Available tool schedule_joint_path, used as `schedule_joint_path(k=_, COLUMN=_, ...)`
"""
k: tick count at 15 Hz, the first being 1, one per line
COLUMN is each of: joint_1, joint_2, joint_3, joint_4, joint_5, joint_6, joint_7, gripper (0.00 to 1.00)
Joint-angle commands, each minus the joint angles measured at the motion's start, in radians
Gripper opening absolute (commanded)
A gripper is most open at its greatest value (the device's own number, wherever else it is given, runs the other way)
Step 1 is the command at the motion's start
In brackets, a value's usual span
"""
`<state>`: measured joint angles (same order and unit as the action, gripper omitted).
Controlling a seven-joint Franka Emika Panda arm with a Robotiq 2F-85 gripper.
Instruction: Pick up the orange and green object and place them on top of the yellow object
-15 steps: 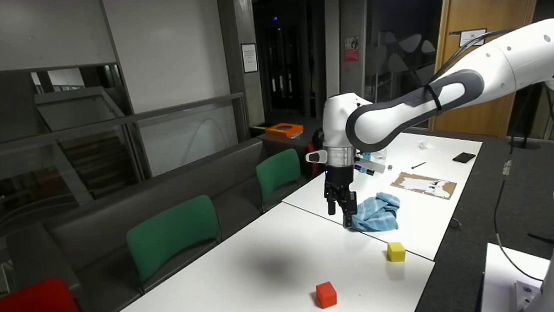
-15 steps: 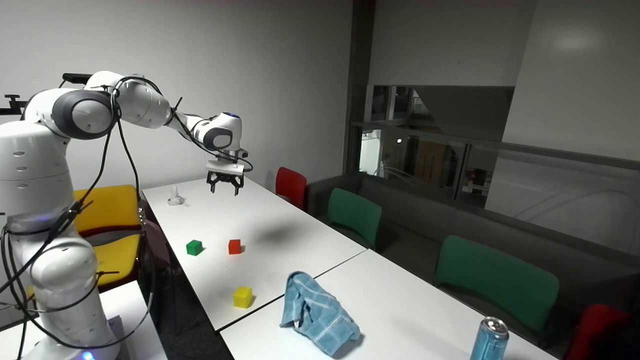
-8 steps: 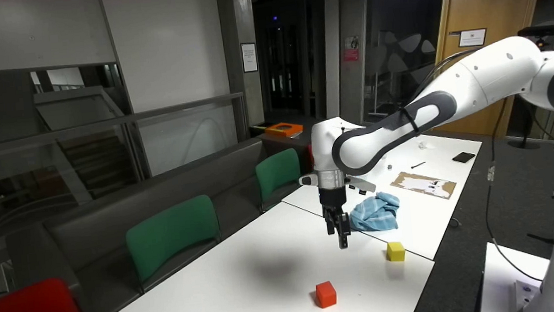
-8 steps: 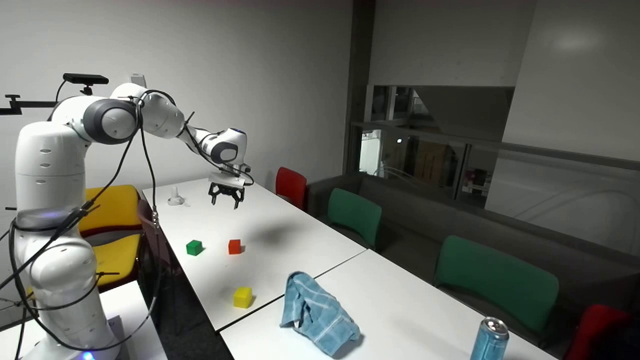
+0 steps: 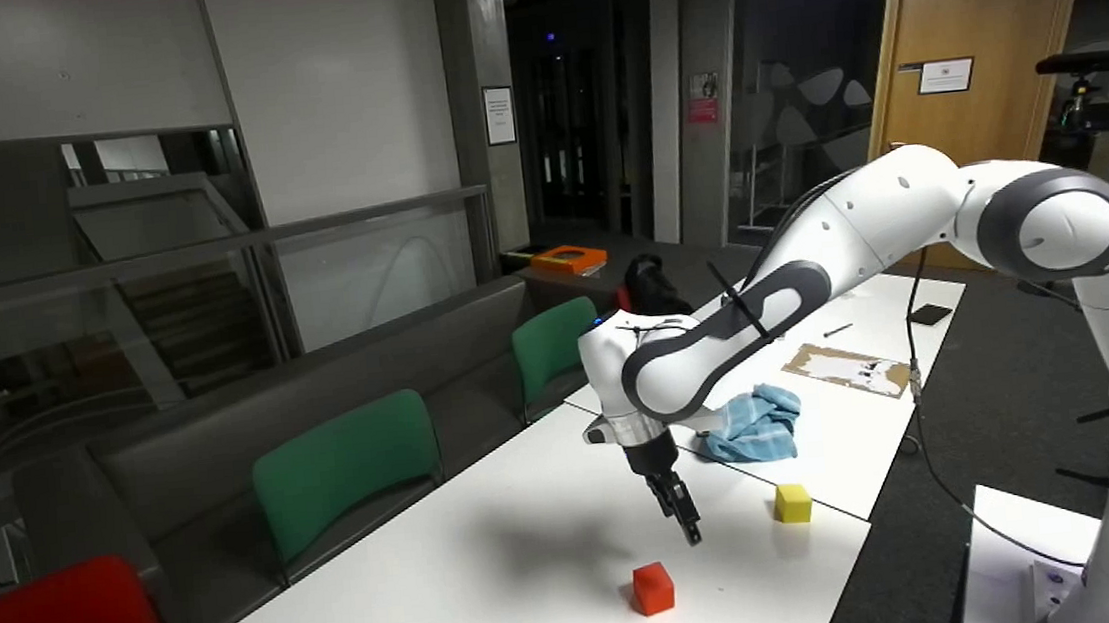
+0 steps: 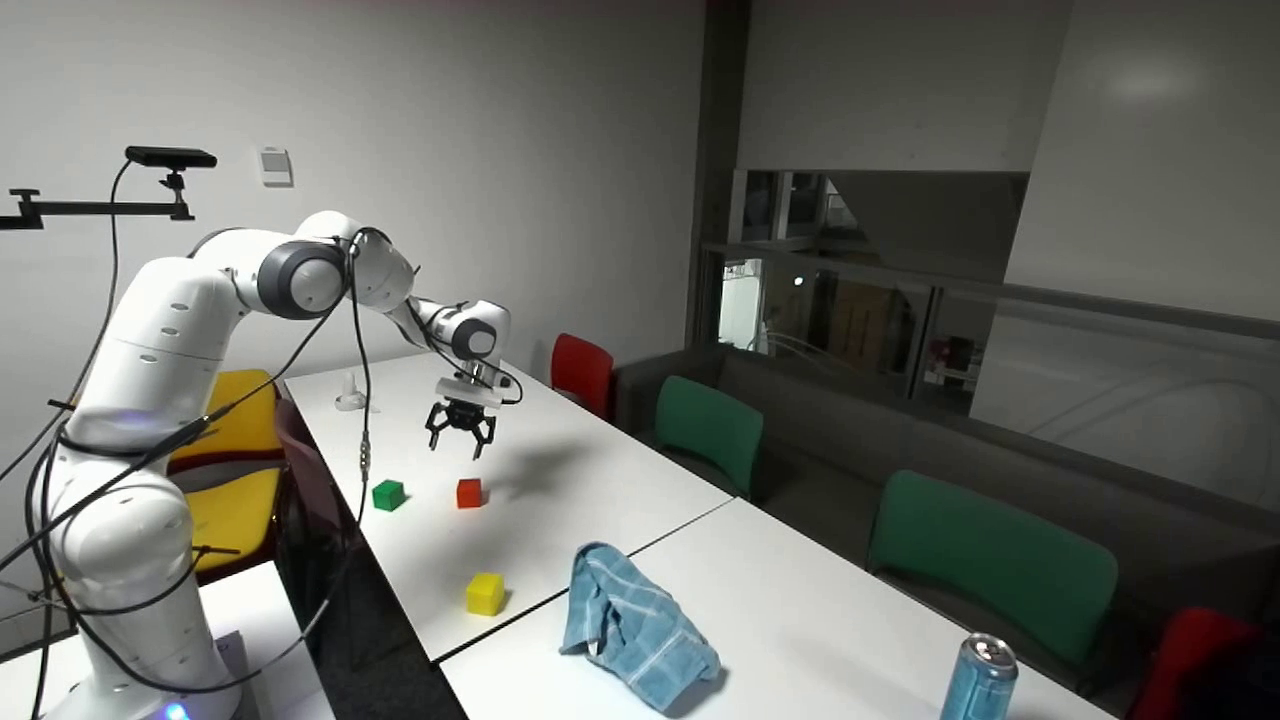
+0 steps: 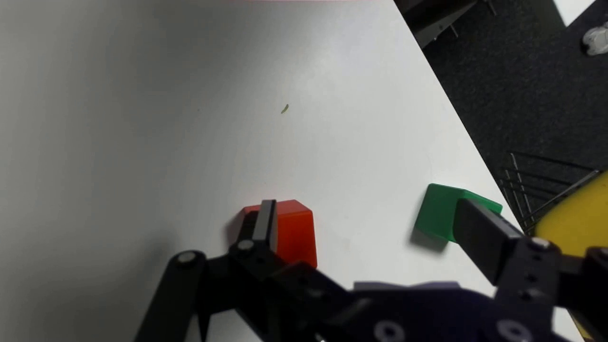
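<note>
Pincer released, jaws spread wide, above the counter.
The orange block and the green block sit apart on the counter, the green one nearer its edge; the yellow block rests near the cloth.

Under the jaws we are seeing a white tabletop. In an exterior view, a crumpled blue cloth is lying beyond the jaws, with a ragged brown-edged board and a dark flat object resting farther beyond them. Two green chairs are standing left of the jaws as we are viewing them. In an exterior view, we are finding a blue can standing well apart from the jaws, nearer to us.
</note>
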<state>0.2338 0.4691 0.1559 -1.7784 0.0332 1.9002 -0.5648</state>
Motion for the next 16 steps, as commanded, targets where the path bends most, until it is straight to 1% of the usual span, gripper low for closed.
schedule_joint_path(k=1, joint_1=-0.013, joint_2=0.052, joint_3=0.041, joint_4=0.073, joint_5=-0.069, joint_6=-0.018, joint_7=-0.019, gripper=1.00)
schedule_joint_path(k=3, joint_1=-0.014, joint_2=0.062, joint_3=0.055, joint_4=0.078, joint_5=-0.096, joint_6=0.001, joint_7=-0.037, gripper=1.00)
schedule_joint_path(k=4, joint_1=-0.020, joint_2=0.066, joint_3=0.064, joint_4=0.076, joint_5=-0.096, joint_6=0.010, joint_7=-0.053, gripper=1.00)
schedule_joint_path(k=5, joint_1=-0.034, joint_2=0.066, joint_3=0.080, joint_4=0.077, joint_5=-0.075, joint_6=-0.008, joint_7=-0.094, gripper=1.00)
schedule_joint_path(k=6, joint_1=-0.018, joint_2=0.061, joint_3=0.067, joint_4=0.061, joint_5=-0.083, joint_6=0.001, joint_7=-0.031, gripper=1.00)
schedule_joint_path(k=12, joint_1=-0.017, joint_2=0.071, joint_3=0.071, joint_4=0.061, joint_5=-0.083, joint_6=0.001, joint_7=-0.032, gripper=1.00)
schedule_joint_path(k=14, joint_1=-0.016, joint_2=0.072, joint_3=0.060, joint_4=0.044, joint_5=-0.073, joint_6=0.108, joint_7=0.032, gripper=1.00)
schedule_joint_path(k=16, joint_1=-0.001, joint_2=0.084, joint_3=0.048, joint_4=0.021, joint_5=-0.113, joint_6=0.219, joint_7=0.093, gripper=1.00)
